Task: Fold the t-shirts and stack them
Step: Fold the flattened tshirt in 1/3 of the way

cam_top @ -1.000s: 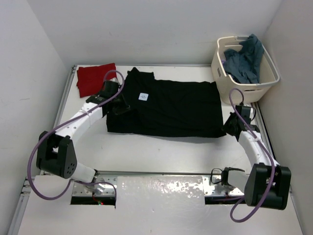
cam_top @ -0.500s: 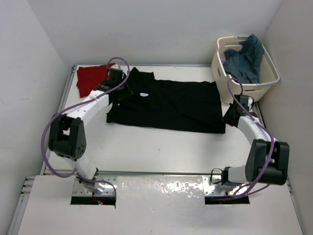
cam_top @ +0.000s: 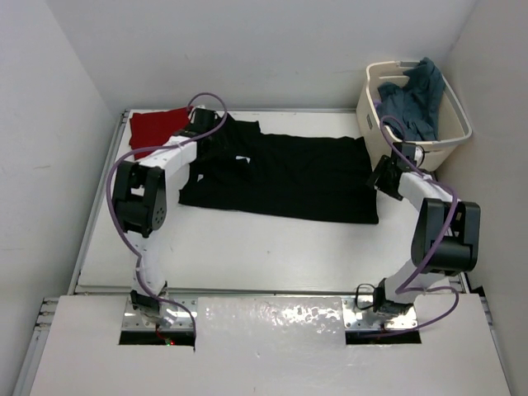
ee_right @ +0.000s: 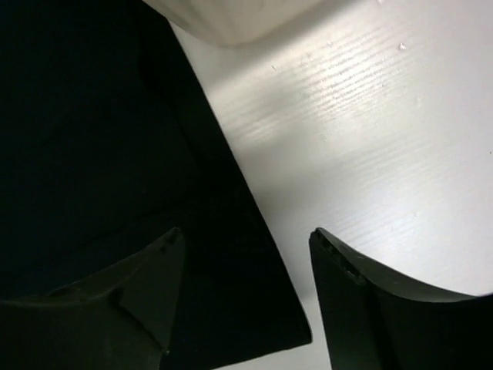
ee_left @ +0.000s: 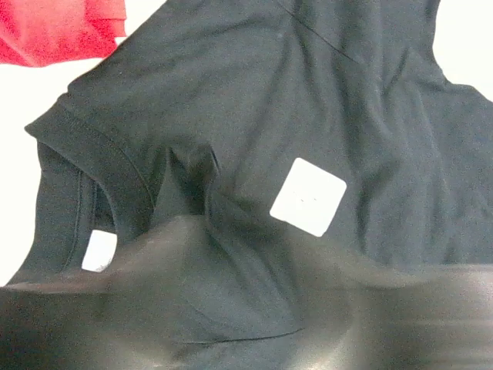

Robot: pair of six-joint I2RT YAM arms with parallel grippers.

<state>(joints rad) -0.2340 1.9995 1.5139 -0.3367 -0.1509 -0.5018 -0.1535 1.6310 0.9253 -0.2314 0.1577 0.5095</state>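
A black t-shirt (cam_top: 289,177) lies folded lengthwise across the middle of the table. Its white neck label (ee_left: 308,196) faces up. Behind it at the far left lies a folded red t-shirt (cam_top: 157,130) (ee_left: 54,31). A slate blue-grey t-shirt (cam_top: 417,99) hangs out of the tub. My left gripper (cam_top: 216,148) is open above the black shirt's collar end; in the left wrist view its fingers are a dark blur over a raised ridge of cloth (ee_left: 189,166). My right gripper (ee_right: 246,231) stands open over the shirt's right corner (ee_right: 254,324), which lies flat.
The cream plastic tub (cam_top: 450,140) stands at the back right corner, close behind my right gripper. White walls close in the table on the left, back and right. Bare white table surface (cam_top: 264,247) runs along the front of the black shirt.
Both arms have reached farther back. The left gripper went from the shirt's left edge up to the collar beside the red shirt. The right gripper's fingers have parted off the shirt's right edge.
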